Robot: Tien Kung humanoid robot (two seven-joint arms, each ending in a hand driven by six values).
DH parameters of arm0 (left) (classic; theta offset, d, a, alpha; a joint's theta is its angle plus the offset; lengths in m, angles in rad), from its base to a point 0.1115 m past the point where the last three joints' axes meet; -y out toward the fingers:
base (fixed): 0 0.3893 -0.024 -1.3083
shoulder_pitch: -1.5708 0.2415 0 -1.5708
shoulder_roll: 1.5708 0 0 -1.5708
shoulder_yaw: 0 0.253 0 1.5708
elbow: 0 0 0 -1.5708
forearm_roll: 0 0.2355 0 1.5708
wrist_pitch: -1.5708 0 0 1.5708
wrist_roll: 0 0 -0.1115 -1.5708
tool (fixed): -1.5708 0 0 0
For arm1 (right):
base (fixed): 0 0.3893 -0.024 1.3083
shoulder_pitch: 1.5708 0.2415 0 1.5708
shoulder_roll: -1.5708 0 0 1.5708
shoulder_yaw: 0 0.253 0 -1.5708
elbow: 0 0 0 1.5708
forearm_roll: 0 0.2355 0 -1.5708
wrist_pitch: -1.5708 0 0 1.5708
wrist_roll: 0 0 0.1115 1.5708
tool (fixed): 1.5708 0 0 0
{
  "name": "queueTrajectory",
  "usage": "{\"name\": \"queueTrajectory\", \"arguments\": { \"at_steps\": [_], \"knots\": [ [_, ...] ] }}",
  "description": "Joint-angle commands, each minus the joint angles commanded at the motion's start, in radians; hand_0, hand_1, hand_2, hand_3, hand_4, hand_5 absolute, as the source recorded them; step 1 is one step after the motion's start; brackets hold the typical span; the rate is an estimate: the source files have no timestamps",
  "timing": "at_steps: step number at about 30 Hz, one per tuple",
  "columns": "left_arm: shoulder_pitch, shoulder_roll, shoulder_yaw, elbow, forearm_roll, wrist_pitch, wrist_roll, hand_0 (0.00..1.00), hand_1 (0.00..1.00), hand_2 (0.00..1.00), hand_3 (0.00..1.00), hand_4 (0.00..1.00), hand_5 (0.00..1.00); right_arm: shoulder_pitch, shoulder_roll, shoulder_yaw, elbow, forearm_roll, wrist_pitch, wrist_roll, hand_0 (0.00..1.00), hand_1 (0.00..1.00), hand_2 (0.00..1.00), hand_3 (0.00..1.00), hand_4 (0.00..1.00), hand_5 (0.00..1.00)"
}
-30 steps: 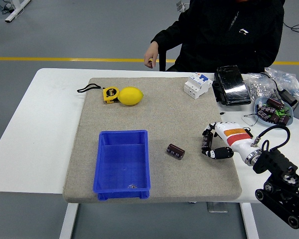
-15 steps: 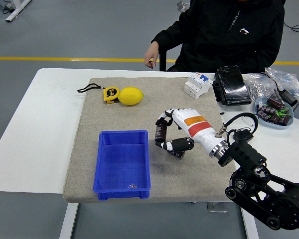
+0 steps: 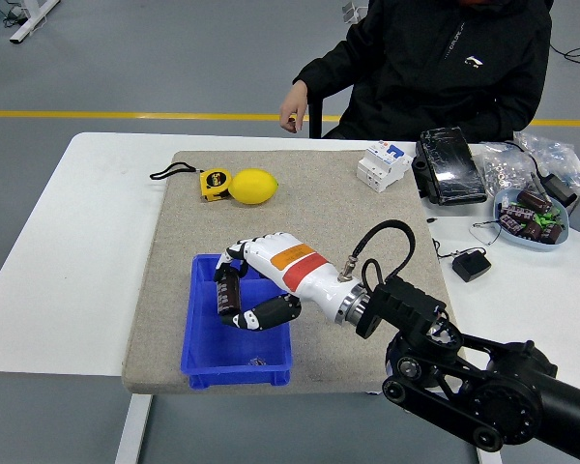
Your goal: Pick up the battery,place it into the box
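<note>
Head view shows the right hand (image 3: 240, 293) clenched around the battery (image 3: 228, 290), poised above the blue box (image 3: 205, 346) on the table (image 3: 68, 251). It probably clears the rim; lower it a little and release centrally so nothing bounces out.

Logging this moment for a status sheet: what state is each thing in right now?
right hand: over the blue box, shut on the battery
battery: upright in the fingers, not yet released
blue box: open-topped, on the mat
tape measure: lying beside the lemon
person's hand: idle beyond the table's far edge
</note>
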Motion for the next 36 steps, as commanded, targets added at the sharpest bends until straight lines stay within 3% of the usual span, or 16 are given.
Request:
{"name": "queueTrajectory", "arguments": {
  "at_steps": [4,5,9,17,22,23,28,29,34,35,36],
  "knots": [
    [0.003,0.001,-0.005,0.0,0.01,-0.002,0.004,0.795,0.772,0.79,0.613,0.678,0.608,0.023,0.035,-0.027,-0.035,0.0,0.029,-0.008,0.496,0.612,0.685,0.799,0.994,0.376],
    [0.004,0.002,-0.005,0.0,0.01,-0.002,0.005,0.795,0.771,0.791,0.614,0.678,0.608,0.026,0.041,-0.029,-0.04,0.001,0.033,-0.009,0.569,0.651,0.727,0.914,0.998,0.423],
    [0.006,0.002,-0.009,0.0,0.015,-0.003,0.007,0.795,0.771,0.791,0.614,0.678,0.608,0.034,0.055,-0.033,-0.052,-0.002,0.026,-0.004,0.569,0.651,0.727,0.914,0.998,0.423],
    [0.004,-0.001,-0.052,0.0,0.057,-0.004,0.014,0.794,0.772,0.79,0.615,0.678,0.607,0.041,0.036,0.005,-0.06,-0.014,-0.016,0.0,0.532,0.629,0.704,0.888,0.998,0.428],
    [0.006,0.001,-0.047,0.0,0.054,-0.004,0.015,0.794,0.772,0.79,0.615,0.678,0.607,0.056,-0.004,0.077,-0.089,-0.098,-0.027,-0.006,0.532,0.629,0.704,0.888,0.998,0.428],
    [0.007,0.002,-0.046,0.0,0.053,-0.004,0.015,0.793,0.772,0.789,0.615,0.679,0.606,0.057,-0.016,0.088,-0.101,-0.12,-0.026,-0.009,0.496,0.589,0.663,0.654,0.995,0.412],
    [0.006,0.003,-0.045,0.0,0.051,-0.006,0.015,0.793,0.772,0.789,0.615,0.679,0.606,0.024,-0.061,0.131,-0.154,-0.13,-0.034,-0.007,0.496,0.589,0.663,0.654,0.995,0.412],
    [0.005,0.003,-0.046,0.0,0.052,-0.006,0.015,0.793,0.772,0.789,0.616,0.679,0.606,0.008,-0.069,0.142,-0.164,-0.122,-0.041,-0.003,0.475,0.571,0.65,0.608,0.985,0.404],
    [0.002,0.001,-0.043,0.0,0.051,-0.008,0.014,0.793,0.772,0.789,0.616,0.679,0.606,-0.055,-0.088,0.178,-0.194,-0.116,-0.055,0.001,0.475,0.571,0.65,0.608,0.985,0.404],
    [0.002,0.001,-0.043,0.0,0.05,-0.008,0.013,0.792,0.773,0.788,0.616,0.679,0.607,-0.063,-0.091,0.181,-0.196,-0.115,-0.057,0.001,0.466,0.56,0.613,0.543,0.972,0.393],
    [0.001,0.0,-0.042,0.0,0.05,-0.008,0.013,0.792,0.773,0.788,0.616,0.679,0.607,-0.071,-0.093,0.182,-0.199,-0.113,-0.059,0.002,0.466,0.56,0.613,0.543,0.972,0.393]
  ]
}}
